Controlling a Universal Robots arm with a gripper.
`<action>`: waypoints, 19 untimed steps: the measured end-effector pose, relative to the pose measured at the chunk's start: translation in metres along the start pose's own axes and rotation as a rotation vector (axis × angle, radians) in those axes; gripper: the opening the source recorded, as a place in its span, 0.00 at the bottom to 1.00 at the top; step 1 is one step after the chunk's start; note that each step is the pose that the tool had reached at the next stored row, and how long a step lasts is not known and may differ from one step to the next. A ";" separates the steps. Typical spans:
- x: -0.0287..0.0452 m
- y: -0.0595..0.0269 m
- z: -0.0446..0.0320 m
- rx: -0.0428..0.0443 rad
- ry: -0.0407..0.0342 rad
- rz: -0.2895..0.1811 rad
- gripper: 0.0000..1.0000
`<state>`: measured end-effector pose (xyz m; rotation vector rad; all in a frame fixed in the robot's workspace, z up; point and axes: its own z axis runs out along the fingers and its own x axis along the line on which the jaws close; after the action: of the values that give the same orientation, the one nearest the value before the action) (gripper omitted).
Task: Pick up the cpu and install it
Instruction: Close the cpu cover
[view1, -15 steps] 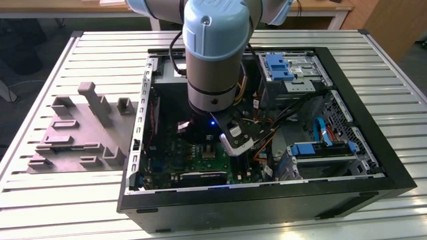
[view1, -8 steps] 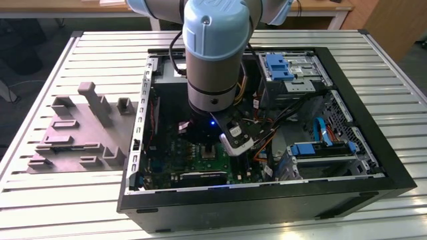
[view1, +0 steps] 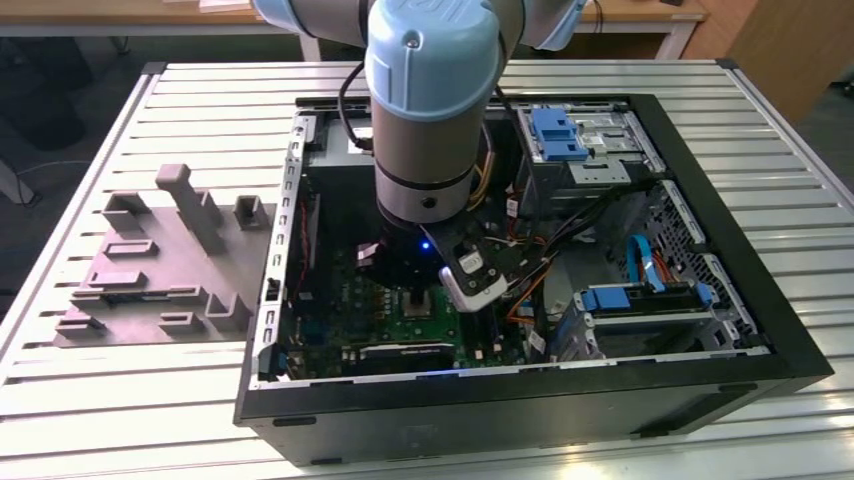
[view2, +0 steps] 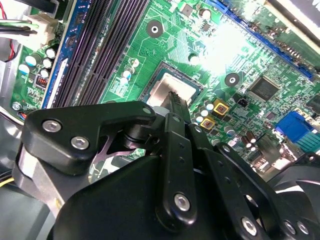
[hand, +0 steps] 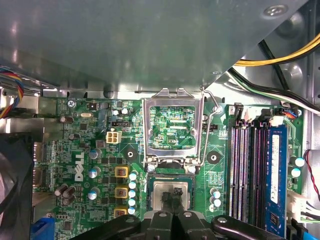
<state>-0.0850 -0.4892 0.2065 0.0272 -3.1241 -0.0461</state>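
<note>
You have one chip (hand: 172, 195), one green board (hand: 100, 150) and one open computer case (view1: 747, 300) on the slatted bench (view1: 134, 400). The chip lies flat in its square socket on the board, directly under the claw (hand: 174, 196), whose fingers (view2: 176, 102) are drawn together and touch the chip's pale top in both wrist views; they do not grip it. The arm (view1: 427, 110) stands nearly upright and reaches straight down into the case. Just beyond the claw, one silver socket frame (hand: 172, 127) stands raised on its hinge, with its wire lever (hand: 207, 125) beside it. Four long memory slots (hand: 255, 170) run near the claw's side. Outside the case, well apart from the claw, sits one grey moulded tray (view1: 154, 270).
</note>
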 end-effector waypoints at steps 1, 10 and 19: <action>0.0000 0.0000 -0.0002 0.0000 0.0000 0.000 0.11; 0.0000 0.0000 -0.0004 0.0000 0.0000 0.000 0.11; 0.0002 0.0004 -0.0139 0.0001 0.0001 0.000 0.11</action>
<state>-0.0850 -0.4892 0.2204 0.0272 -3.1240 -0.0461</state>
